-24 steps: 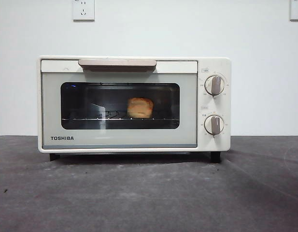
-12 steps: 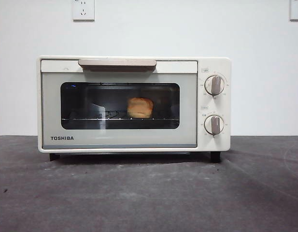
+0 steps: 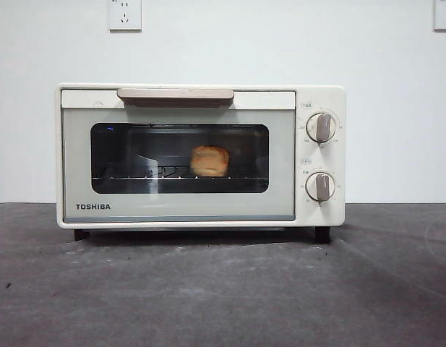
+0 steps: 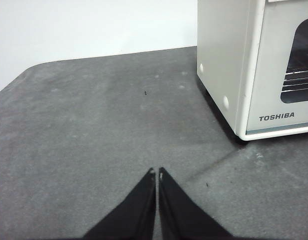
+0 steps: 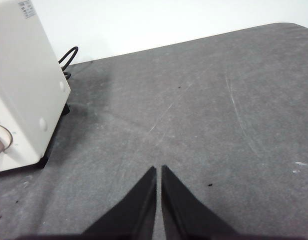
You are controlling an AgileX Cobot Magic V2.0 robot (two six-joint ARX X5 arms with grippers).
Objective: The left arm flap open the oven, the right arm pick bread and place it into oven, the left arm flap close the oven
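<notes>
Bread [image 3: 209,160] on rack inside oven [image 3: 201,155], right of middle

A bare test bench in a lab or robot workroom, not a home kitchen: a lone toaster oven [image 3: 201,155] stands on a dark grey felt-like tabletop [image 3: 223,289] against a plain white wall [image 3: 280,43], with two wall sockets, one at 11 o'clock [image 3: 125,14] and one at 2 o'clock [image 3: 444,14].

Glossy oven [image 3: 201,155] on rough matt grey table [image 3: 223,296]
</notes>
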